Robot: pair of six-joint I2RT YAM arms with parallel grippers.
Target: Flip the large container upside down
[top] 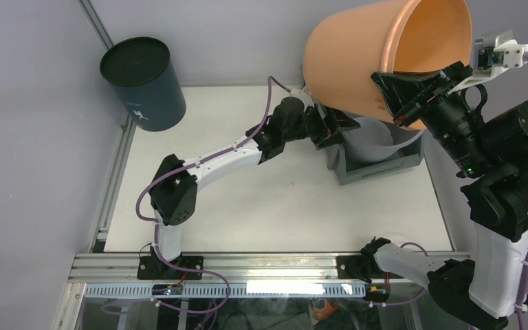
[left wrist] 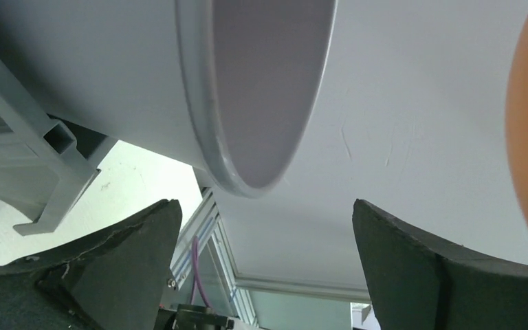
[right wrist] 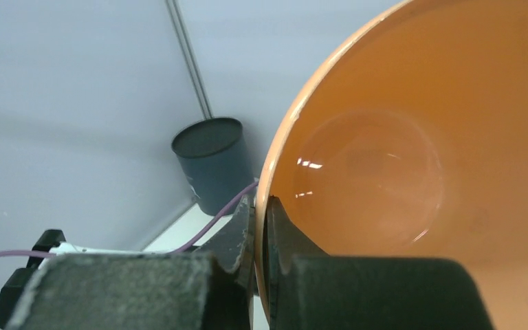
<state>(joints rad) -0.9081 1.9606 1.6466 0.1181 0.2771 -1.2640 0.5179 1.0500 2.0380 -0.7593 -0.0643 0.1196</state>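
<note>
Flip partly done, I judge: large container (top: 375, 170), the orange bucket, looks tipped on its side; grey bin at far right of table (top: 282, 206), pale grey bucket (left wrist: 110, 69) tilted inside. Left gripper (left wrist: 265, 206) spread wide beside it, empty. Right gripper (right wrist: 261, 213) pinching orange bucket (top: 357, 55) rim, aloft.

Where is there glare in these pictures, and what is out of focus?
Right wrist: small white glints inside the orange bucket. Top external: a bright white strip glares near the bottom. Left wrist: no glare; the orange bucket at the right edge is blurred.
</note>
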